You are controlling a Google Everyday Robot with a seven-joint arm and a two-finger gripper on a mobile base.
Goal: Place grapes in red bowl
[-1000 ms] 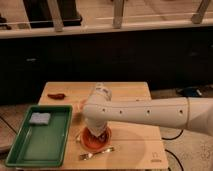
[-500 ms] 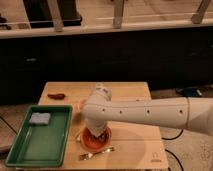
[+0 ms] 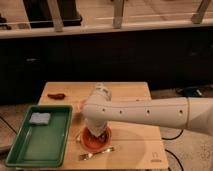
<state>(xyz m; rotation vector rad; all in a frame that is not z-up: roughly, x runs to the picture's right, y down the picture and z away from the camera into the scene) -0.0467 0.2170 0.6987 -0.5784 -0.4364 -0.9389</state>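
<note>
The red bowl [image 3: 95, 140] is a small round orange-red bowl on the wooden table [image 3: 135, 142], near its front edge and just right of the green tray. My white arm reaches in from the right, and its bulky wrist hangs right over the bowl. My gripper [image 3: 96, 129] points down into the bowl, mostly hidden behind the wrist. The grapes are not visible; the wrist covers the inside of the bowl.
A rectangular green tray [image 3: 40, 147] with a grey-blue sponge [image 3: 40, 118] lies at the table's left. A fork [image 3: 95, 154] lies in front of the bowl. A small red object [image 3: 57, 95] sits at the back left. A dark counter wall stands behind the table.
</note>
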